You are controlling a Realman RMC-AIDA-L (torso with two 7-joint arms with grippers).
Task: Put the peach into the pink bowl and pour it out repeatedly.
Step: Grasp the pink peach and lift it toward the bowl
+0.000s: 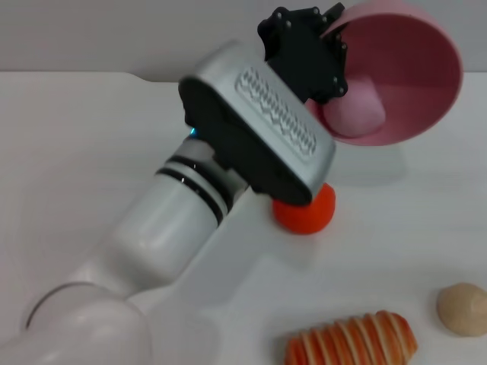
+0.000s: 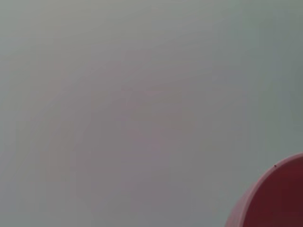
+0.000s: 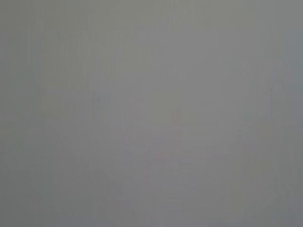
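Note:
My left arm reaches from the lower left across the table, and its gripper [image 1: 332, 21] is shut on the near rim of the pink bowl [image 1: 415, 72]. The bowl is tipped steeply, its opening turned toward the head camera. The pale pink peach [image 1: 354, 111] lies inside against the bowl's lower wall, partly hidden by the black wrist. In the left wrist view only a curved piece of the pink bowl [image 2: 277, 201] shows against a plain grey surface. The right gripper is out of view, and its wrist view shows plain grey only.
An orange-red fruit [image 1: 306, 210] sits on the white table just under my left wrist. A striped orange-and-white bread-like toy [image 1: 351, 343] lies at the front edge. A beige ball [image 1: 462, 308] rests at the front right.

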